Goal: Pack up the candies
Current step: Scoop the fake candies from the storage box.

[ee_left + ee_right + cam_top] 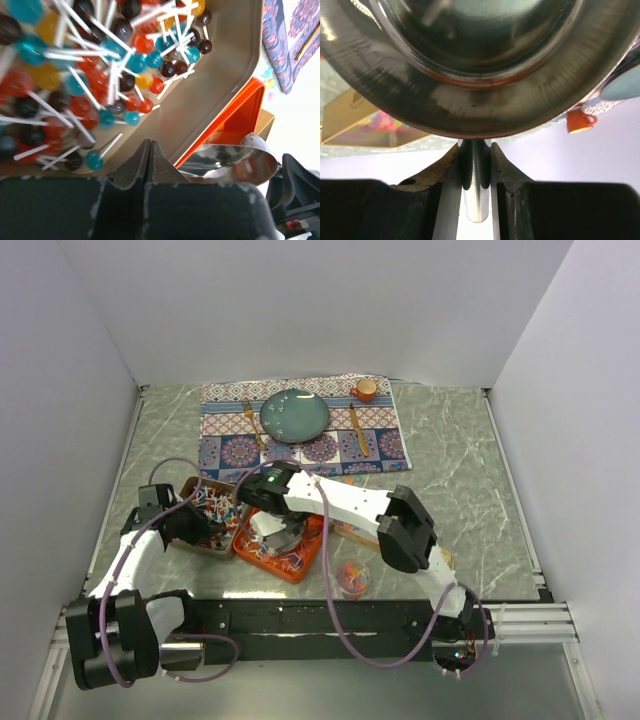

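I see a grey marbled table boxed in by plain white walls. At its far side lies a patterned placemat with a teal plate and a small orange cup on it.

My left arm rises from its base, bends at the elbow and brings the left gripper low over the near rim of the metal tray. Its fingers are pressed flat together with nothing between them. Just beyond the fingertips the candies, lollipops on white sticks, lie heaped in that tray. To the right of the fingers stands the orange tray, touching the metal one.

My right arm folds at the elbow and stretches leftward across the table to above the orange tray. The right gripper is clamped on the round handle of the silver scoop, whose bowl sits directly beyond the fingertips and fills the wrist view. More candies lie in the orange tray below it.
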Available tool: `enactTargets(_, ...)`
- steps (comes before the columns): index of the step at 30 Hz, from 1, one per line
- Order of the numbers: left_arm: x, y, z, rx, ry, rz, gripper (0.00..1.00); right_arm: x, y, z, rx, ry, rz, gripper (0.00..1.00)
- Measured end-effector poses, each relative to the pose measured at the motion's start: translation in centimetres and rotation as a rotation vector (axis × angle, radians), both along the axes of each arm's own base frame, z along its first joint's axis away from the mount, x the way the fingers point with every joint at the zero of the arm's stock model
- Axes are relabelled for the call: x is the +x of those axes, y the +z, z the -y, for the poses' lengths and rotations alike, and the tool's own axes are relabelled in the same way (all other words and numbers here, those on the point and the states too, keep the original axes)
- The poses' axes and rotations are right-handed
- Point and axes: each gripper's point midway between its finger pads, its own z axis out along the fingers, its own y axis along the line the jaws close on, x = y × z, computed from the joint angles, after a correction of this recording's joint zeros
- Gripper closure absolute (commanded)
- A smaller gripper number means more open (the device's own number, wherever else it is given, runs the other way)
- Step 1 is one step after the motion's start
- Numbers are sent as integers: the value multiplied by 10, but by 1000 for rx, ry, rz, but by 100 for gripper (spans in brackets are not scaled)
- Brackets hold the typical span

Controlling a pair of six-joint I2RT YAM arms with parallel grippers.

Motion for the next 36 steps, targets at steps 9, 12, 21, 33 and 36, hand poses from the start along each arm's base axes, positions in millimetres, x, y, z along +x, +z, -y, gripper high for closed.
enactTargets(9, 4, -1, 9, 2, -35, 28, 99, 0, -20, -32, 23, 2, -46, 100)
enactTargets(12, 9, 0, 10, 22, -41, 56, 99, -8, -30, -35, 43, -31, -112, 100)
enactTargets(21, 12, -1, 19, 25, -82, 97, 99, -35, -58, -36, 167, -181, -362, 100)
enactTargets(33, 41, 40, 28, -4, -137, 195, 99, -49, -62, -45, 432, -314, -584, 100)
enactTargets(36, 50, 54, 28, -16, -145, 226, 99, -50, -61, -53, 482, -309, -587, 100)
